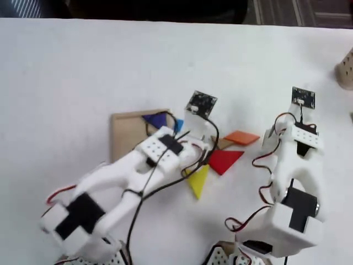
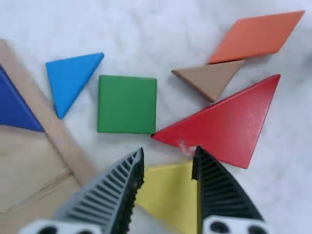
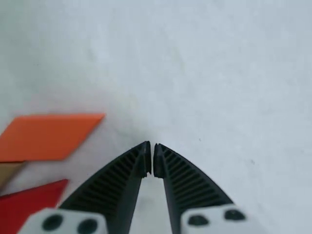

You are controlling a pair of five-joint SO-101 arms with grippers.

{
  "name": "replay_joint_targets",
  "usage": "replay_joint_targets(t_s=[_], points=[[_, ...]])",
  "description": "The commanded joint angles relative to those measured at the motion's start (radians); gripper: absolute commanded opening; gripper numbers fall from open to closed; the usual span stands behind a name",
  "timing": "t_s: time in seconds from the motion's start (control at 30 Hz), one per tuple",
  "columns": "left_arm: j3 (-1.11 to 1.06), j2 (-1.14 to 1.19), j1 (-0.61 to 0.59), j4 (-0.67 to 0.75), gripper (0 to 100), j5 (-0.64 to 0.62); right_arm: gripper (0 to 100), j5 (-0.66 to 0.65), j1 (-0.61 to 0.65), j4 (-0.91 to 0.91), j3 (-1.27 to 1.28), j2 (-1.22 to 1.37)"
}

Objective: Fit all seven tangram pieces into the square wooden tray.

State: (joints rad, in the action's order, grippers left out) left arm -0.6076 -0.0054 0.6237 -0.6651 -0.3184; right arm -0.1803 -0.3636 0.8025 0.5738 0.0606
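The square wooden tray (image 1: 124,135) lies under my left arm, with a dark blue triangle (image 1: 156,119) in its far corner. Just off the tray rim (image 2: 53,131) lie a light blue triangle (image 2: 70,78) and a green square (image 2: 126,104). Beyond them are a brown triangle (image 2: 209,79), an orange parallelogram (image 2: 258,35) and a big red triangle (image 2: 224,124). My left gripper (image 2: 168,153) stands open over the yellow triangle (image 2: 168,195), which lies flat on the table. My right gripper (image 3: 151,158) is shut with nothing in it, over bare table beside the orange parallelogram (image 3: 46,136).
The right arm (image 1: 298,138) stands to the right of the pieces. A pale wooden object (image 1: 346,69) sits at the table's right edge. Wide white table stretches behind the tray and to its left.
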Motion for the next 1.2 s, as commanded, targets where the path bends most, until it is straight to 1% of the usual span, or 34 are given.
replay_joint_targets(t_s=[0.0, 0.1, 0.23, 0.47, 0.63, 0.83, 0.97, 1.03, 1.1, 1.17], points=[[-0.048, -0.153, -0.001, -0.009, 18, 0.023, 1.7, -0.02, 0.015, -0.007, -0.052, 0.001], [-0.11, -0.189, -0.022, -0.006, 18, 0.069, 1.7, -0.021, 0.018, -0.007, -0.052, 0.002], [-0.137, -0.188, -0.045, 0.028, 18, 0.071, 1.7, -0.021, 0.019, -0.007, -0.052, 0.002], [-0.192, -0.188, -0.041, 0.091, 18, 0.071, 1.7, -0.025, 0.022, -0.008, -0.052, 0.01], [-0.187, -0.188, -0.041, 0.11, 18, 0.071, 1.7, -0.025, 0.018, -0.008, -0.052, 0.004], [-0.21, -0.186, -0.041, 0.204, 18, 0.078, 1.7, -0.025, 0.016, -0.008, -0.051, 0.004], [-0.167, -0.186, -0.041, 0.215, 18, 0.08, 1.7, -0.026, 0.01, -0.007, -0.051, 0.002], [-0.144, -0.183, -0.041, 0.213, 18, 0.08, 1.7, -0.035, -0.028, -0.007, -0.051, -0.013], [-0.1, -0.157, -0.041, 0.209, 18, 0.084, 1.7, -0.077, -0.085, -0.007, -0.043, -0.041], [-0.034, -0.097, -0.044, 0.198, 18, 0.138, 1.7, -0.114, -0.166, -0.007, -0.043, -0.059]])
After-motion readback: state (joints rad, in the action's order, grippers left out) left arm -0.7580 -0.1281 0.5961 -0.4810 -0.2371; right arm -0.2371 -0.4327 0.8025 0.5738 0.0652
